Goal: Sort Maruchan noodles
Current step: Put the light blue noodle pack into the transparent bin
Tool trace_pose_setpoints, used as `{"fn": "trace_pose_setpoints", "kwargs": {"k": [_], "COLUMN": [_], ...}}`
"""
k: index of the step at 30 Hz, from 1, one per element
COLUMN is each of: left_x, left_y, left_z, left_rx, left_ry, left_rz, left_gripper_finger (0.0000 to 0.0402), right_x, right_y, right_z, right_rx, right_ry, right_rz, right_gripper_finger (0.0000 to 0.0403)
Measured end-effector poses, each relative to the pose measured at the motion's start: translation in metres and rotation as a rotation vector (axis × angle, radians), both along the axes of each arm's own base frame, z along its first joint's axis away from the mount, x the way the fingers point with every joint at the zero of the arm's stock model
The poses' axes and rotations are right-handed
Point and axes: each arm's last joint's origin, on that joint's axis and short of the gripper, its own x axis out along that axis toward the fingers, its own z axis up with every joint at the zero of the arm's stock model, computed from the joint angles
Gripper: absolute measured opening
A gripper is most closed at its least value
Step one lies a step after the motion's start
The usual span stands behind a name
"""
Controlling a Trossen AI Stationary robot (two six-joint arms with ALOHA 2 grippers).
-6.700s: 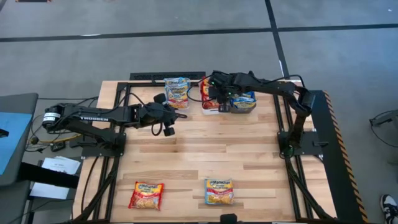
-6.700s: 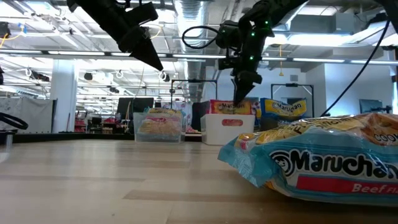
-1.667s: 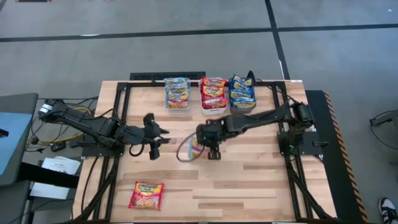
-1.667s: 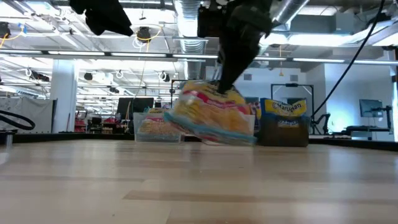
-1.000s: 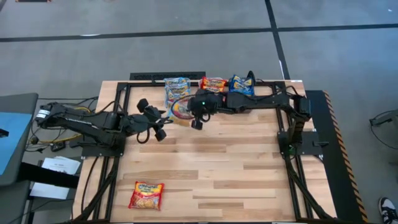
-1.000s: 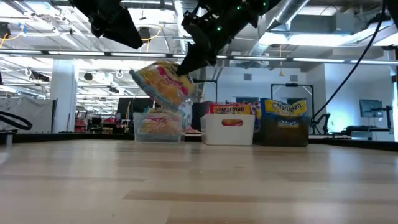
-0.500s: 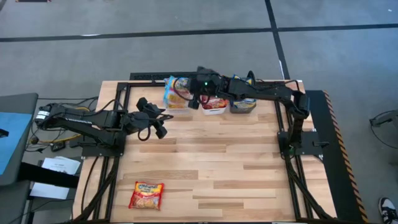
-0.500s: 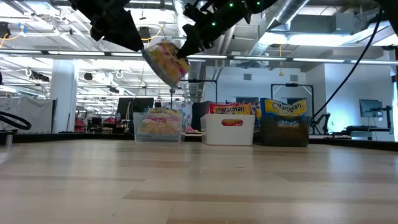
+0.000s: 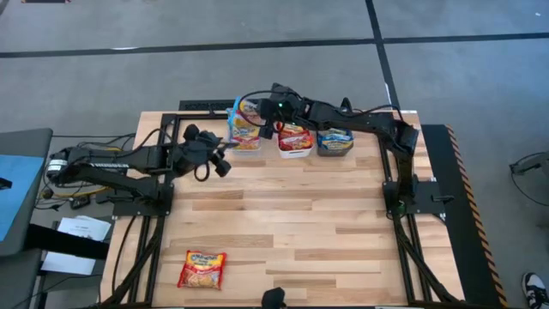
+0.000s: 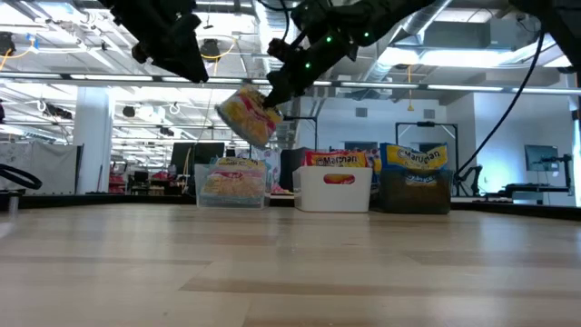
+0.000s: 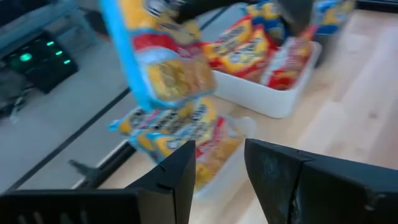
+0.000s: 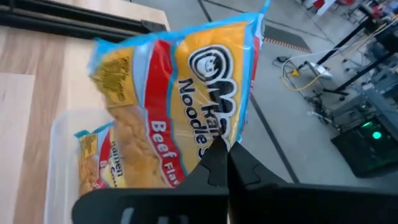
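Note:
My right gripper (image 9: 271,112) is shut on a blue-edged yellow and red Maruchan beef packet (image 12: 180,99) and holds it in the air over the clear bin (image 9: 244,146) at the table's far edge. That bin holds similar packets lying flat. The white bin (image 9: 294,150) beside it holds red packets, and the dark bin (image 9: 334,148) holds blue ones. A red packet (image 9: 202,269) lies flat near the front left. My left gripper (image 9: 220,165) hovers open and empty just nearer than the clear bin. My right gripper pinches the packet's edge (image 12: 214,140) between its two shut fingers. The fingers slant down from the table's right. The packet (image 10: 250,113) hangs tilted below the fingertips, clear of the bin and the packets in it.
The three bins stand side by side along the far edge inside a black frame (image 9: 206,106). Bare wood (image 9: 300,223) stretches across the middle and front right of the table. In the left wrist view the held packet (image 11: 161,62) hangs in front of my left gripper (image 11: 221,174).
My right gripper has carried the packet up and toward the far edge, from nearer than the bins to over the clear bin. The packet has tipped more upright and stays clear. My left gripper has swung a little toward the far edge, still open.

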Motion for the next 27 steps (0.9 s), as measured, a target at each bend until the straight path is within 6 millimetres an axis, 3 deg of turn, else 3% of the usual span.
{"fn": "trace_pose_setpoints", "kwargs": {"k": [7, 12, 19, 27], "left_x": [-0.006, -0.009, -0.005, -0.003], "left_y": [0.031, 0.048, 0.055, 0.059], "left_z": [-0.001, -0.001, 0.004, 0.000], "left_rx": [-0.035, -0.117, -0.237, -0.318], "left_ry": [-0.004, -0.041, -0.155, -0.167], "left_rz": [0.105, 0.077, -0.118, -0.141], "left_gripper_finger": [0.0128, 0.0128, 0.0128, 0.0128], "right_x": [0.008, 0.011, 0.014, 0.019], "right_y": [0.004, 0.012, 0.015, 0.016], "right_z": [-0.008, -0.009, -0.016, -0.036], "right_rx": [0.013, 0.060, 0.085, 0.125], "right_ry": [0.012, 0.002, 0.018, 0.075], "right_rz": [0.009, 0.007, 0.006, 0.000], "right_gripper_finger": [0.0003, 0.0003, 0.0003, 0.0003]}}
